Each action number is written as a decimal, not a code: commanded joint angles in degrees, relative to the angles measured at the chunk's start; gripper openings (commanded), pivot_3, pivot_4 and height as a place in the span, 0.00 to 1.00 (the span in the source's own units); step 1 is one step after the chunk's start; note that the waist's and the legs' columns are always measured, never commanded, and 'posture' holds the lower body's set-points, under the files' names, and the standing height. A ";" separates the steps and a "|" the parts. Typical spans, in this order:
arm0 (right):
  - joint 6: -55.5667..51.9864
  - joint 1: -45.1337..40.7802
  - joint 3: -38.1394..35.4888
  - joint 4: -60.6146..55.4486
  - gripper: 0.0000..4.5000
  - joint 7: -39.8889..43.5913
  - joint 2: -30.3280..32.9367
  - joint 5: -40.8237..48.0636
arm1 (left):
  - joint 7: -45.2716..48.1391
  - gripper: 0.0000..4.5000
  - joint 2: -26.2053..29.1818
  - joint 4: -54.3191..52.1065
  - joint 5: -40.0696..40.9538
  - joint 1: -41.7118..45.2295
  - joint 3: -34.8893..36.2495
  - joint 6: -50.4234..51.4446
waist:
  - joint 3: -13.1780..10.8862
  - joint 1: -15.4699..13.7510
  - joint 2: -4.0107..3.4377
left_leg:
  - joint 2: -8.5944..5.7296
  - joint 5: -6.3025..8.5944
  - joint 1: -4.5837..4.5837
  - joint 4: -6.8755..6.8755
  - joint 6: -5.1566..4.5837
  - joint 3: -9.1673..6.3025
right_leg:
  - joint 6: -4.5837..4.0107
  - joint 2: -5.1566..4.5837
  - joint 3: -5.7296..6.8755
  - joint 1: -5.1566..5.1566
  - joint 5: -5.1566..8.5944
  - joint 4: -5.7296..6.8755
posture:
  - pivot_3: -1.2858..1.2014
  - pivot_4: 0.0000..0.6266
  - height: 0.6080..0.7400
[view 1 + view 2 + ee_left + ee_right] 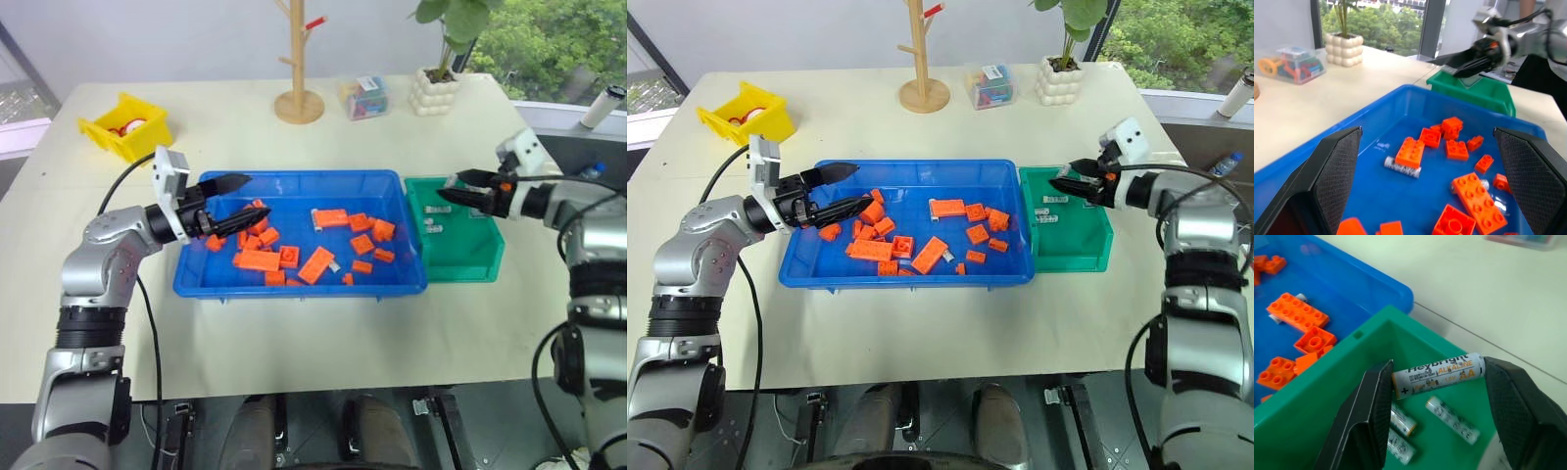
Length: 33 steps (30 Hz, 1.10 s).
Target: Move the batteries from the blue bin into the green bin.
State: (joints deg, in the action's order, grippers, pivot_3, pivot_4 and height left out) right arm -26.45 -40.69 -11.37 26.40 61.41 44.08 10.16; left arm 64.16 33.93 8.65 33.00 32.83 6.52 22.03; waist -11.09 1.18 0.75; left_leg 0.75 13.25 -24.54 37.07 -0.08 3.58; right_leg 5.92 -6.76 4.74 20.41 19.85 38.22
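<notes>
The blue bin (294, 186) lies mid-table, strewn with orange bricks (257, 259). Among them lie loose batteries (1402, 167), one beside a brick and another (1483, 185) partly under one. My left gripper (257, 196) hovers open over the bin's left end, nothing between its fingers. The green bin (460, 259) stands against the blue bin's right side with a few batteries (1452, 418) on its floor. My right gripper (1439, 368) is above the green bin, shut on a white AA battery (1437, 374) held end to end between its fingers (1376, 401).
A yellow bin (125, 125) sits at the back left. A wooden stand (298, 103), a clear box of coloured bits (363, 98) and a white plant pot (434, 91) line the table's far side. Bare tabletop lies in front of both bins.
</notes>
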 commanded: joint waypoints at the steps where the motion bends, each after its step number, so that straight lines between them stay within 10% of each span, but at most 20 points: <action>1: -3.88 3.51 -3.31 -9.19 0.49 -2.24 1.72 3.54 | 0.67 1.00 0.38 0.01 -0.53 1.01 0.46 -1.08 | 0.00 -0.42 0.00 | 0.00 0.00 0.00 0.02 0.00 -0.01 | 0.00 0.00 0.00 -0.01 0.00 0.01 | 0.52 0.24 1.00; 9: -6.01 7.51 -3.02 -14.07 0.49 -4.03 3.28 5.93 | 1.10 1.00 0.14 0.50 -0.97 1.26 0.31 -0.90 | 0.00 -0.64 0.00 | 0.00 0.00 0.00 0.06 -0.01 -0.02 | 0.00 0.00 0.00 -0.03 0.00 0.01 | 0.52 0.24 1.00; 14: -5.80 8.60 -2.30 -14.32 0.99 -3.95 4.36 6.19 | 1.05 1.00 0.24 0.18 -0.98 0.92 0.51 -0.75 | 0.00 -0.59 0.00 | 0.00 0.00 0.00 0.06 -0.02 -0.02 | 0.00 0.00 0.00 -0.04 0.00 0.01 | 0.52 0.24 1.00; 33: -10.51 7.38 -1.36 -28.83 0.99 -11.50 -5.28 16.13 | -2.27 1.00 0.49 -3.82 -0.14 -3.21 2.55 -0.07 | 0.01 -0.57 0.01 | 0.03 0.00 0.01 0.07 -0.02 -0.05 | 0.00 0.03 0.01 -0.06 0.00 0.01 | 0.52 0.24 1.00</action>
State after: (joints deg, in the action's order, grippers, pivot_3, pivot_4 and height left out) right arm -36.99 -32.42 -12.13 -0.08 50.89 39.07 24.88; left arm 62.44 33.78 7.02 32.01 29.54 7.28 22.15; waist -11.08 0.61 0.76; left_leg 0.78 13.26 -24.53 37.14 -0.09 3.52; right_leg 5.92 -6.73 4.75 20.34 19.85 38.22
